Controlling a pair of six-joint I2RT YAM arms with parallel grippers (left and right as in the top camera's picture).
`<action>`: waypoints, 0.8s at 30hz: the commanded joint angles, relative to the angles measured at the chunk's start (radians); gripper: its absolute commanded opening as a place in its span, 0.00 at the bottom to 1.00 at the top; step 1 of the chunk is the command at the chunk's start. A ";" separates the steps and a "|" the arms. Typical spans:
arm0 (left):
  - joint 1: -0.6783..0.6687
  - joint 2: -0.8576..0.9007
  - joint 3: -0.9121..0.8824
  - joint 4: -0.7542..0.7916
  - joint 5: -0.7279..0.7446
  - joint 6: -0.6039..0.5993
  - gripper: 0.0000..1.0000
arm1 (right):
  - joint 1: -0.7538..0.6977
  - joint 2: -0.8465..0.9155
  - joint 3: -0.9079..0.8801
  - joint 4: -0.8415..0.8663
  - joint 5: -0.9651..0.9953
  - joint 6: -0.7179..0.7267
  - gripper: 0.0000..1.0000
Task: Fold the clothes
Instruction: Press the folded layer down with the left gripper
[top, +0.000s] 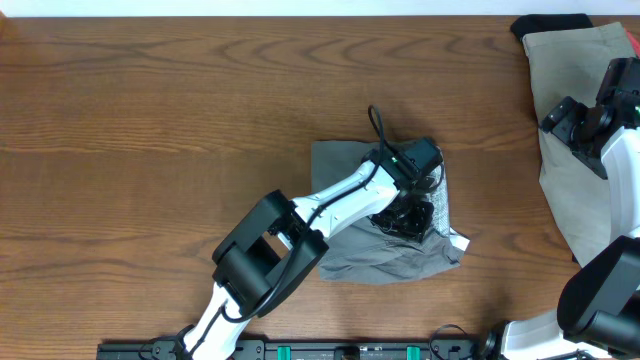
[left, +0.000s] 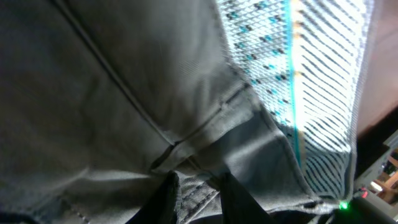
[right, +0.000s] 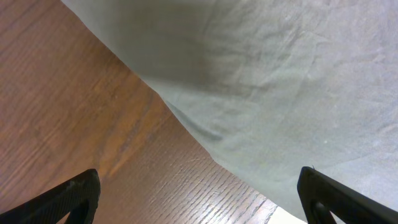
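The grey shorts (top: 372, 262) are lying in the middle of the desk (top: 150, 120), partly folded into a rough square. The left gripper (top: 405, 212) is standing over their right half. In the left wrist view its fingers (left: 166, 200) are close together with a ridge of grey cloth between them, and I judge it is opening, loose on the shorts near the pale speckled waistband lining (left: 305, 93).

The step in hand is probably letting go and shifting to a new grip on the shorts to make the next fold. To do it well, the arm should be lifting only a little, so that the lower layer is not rising with it. It should then be moving straight over the cloth, so that the edges are meeting squarely. The cotton is soft and is already wrinkling near the front edge, so a slow pull is better. The new grip should be letting go only when the layer is lying flat.

The paler beige pair (top: 575, 190) is lying at the right side of the desk, well apart from the grey pair, with a black cloth (top: 550, 24) at its far end. The right gripper (right: 199, 202) is hovering over its edge with the fingers spread wide and nothing between them.

No box, basket or other container is showing in any view.
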 joint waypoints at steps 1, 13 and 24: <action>0.002 0.028 -0.003 0.000 -0.025 -0.015 0.36 | -0.005 -0.016 0.002 0.000 0.014 -0.007 0.99; 0.055 -0.116 0.013 -0.051 -0.015 -0.014 0.57 | -0.005 -0.016 0.002 0.000 0.014 -0.007 0.99; 0.162 -0.160 0.013 0.128 -0.153 -0.014 0.71 | -0.005 -0.016 0.002 0.000 0.014 -0.007 0.99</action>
